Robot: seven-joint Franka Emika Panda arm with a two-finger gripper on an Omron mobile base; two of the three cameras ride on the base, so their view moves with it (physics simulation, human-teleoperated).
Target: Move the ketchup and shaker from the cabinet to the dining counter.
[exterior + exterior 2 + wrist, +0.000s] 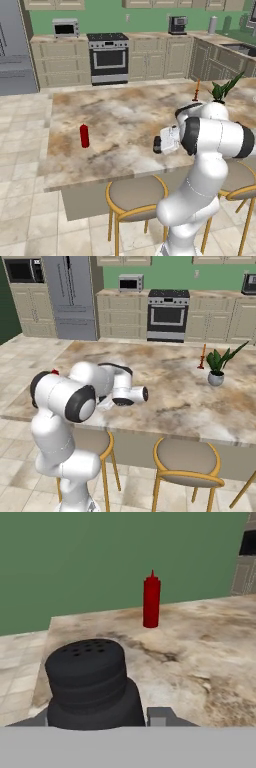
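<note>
The black shaker (87, 679) with its holed top sits between my fingertips (160, 716), and my gripper (95, 722) is shut on it. In the left base view the gripper (158, 145) hangs over the near edge of the dining counter (125, 112), above a stool. I cannot tell whether the shaker touches the marble. The red ketchup (84, 136) stands upright on the counter's left part, well apart from the hand; it is ahead of the shaker (151, 603) in the hand view. Wall cabinets (55, 4) line the far wall; which is the task's cabinet I cannot tell.
A thin orange-red candlestick (197, 91) and a potted plant (222, 91) stand on the counter's right part. Yellow-framed stools (135, 196) sit under the near edge. Stove (108, 57), microwave (65, 28) and fridge (12, 47) are along the far wall.
</note>
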